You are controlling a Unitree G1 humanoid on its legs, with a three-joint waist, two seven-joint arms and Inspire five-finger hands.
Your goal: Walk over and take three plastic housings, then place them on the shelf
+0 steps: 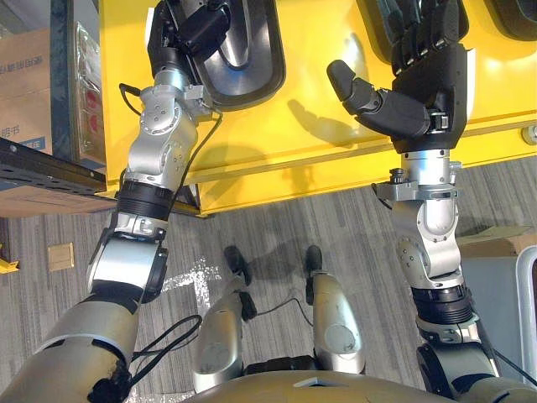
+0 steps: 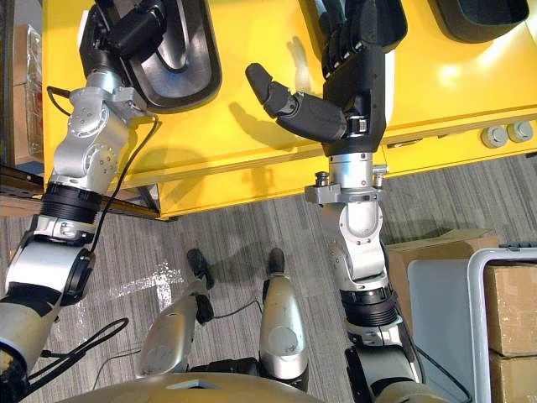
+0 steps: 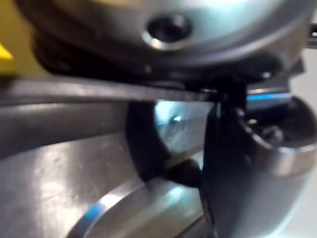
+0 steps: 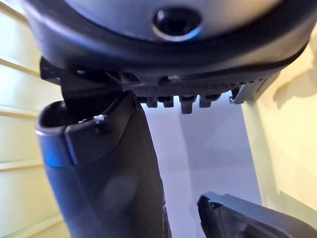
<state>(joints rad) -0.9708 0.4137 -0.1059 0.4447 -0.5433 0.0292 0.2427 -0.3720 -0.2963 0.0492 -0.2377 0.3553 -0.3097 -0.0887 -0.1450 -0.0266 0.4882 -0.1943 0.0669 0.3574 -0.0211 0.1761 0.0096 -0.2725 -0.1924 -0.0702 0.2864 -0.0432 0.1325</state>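
One far housing (image 1: 252, 59) is being covered by the left hand (image 1: 172, 42), grip untellable; right hand (image 1: 424, 84) is being held spread, empty; it should be pinched squarely.

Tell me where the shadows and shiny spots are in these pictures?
Left eye view: the right hand casts a soft thumb shadow onto the yellow table, and light glints along the black plastic housing by the left hand. Right eye view: a pale glare patch sits on the table toward the right. Right wrist view: grey shadows fall across the yellow beside the hand.
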